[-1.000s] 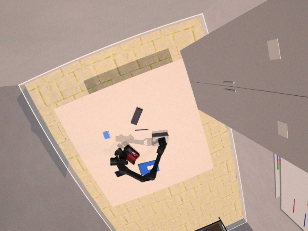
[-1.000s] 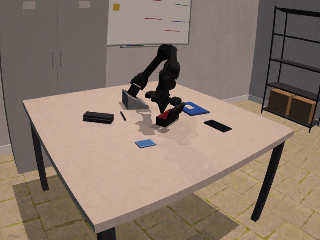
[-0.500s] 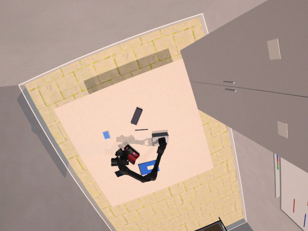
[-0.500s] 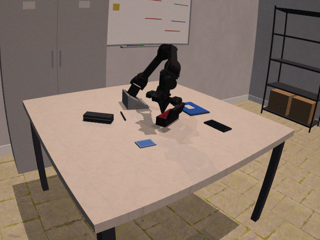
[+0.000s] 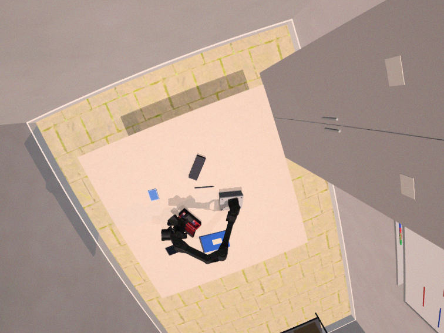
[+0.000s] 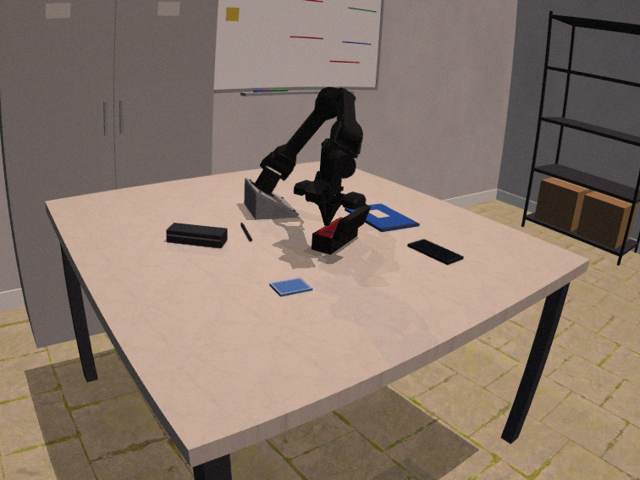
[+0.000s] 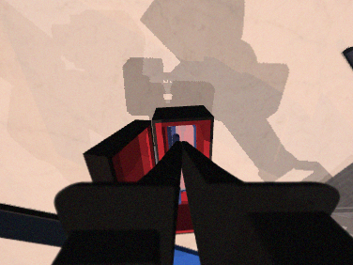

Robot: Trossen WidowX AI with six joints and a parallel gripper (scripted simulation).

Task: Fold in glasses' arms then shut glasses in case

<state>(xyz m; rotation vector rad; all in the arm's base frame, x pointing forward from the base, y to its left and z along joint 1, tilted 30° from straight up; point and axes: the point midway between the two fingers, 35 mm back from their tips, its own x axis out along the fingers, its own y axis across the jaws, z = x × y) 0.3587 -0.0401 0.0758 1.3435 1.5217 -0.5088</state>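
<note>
The gripper [image 7: 180, 146] is pinched fully shut on nothing, its tips pointing down into the open glasses case [image 6: 335, 232], which sits mid-table between the blue notebook [image 6: 385, 216] and the small blue card [image 6: 290, 286]. Inside the red-lined tray lie the glasses [image 7: 184, 132], and the lid [image 7: 123, 154] stands up beside it.

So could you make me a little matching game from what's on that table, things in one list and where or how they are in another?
Things:
1. glasses case
2. gripper
3. pen
4. small blue card

Descriptions:
A. lies alone on the near side of the case
B. open, red lining showing
C. fingers shut, pointing down into the case
D. lies between the long black box and the grey arm base

Pairs: 1-B, 2-C, 3-D, 4-A
</note>
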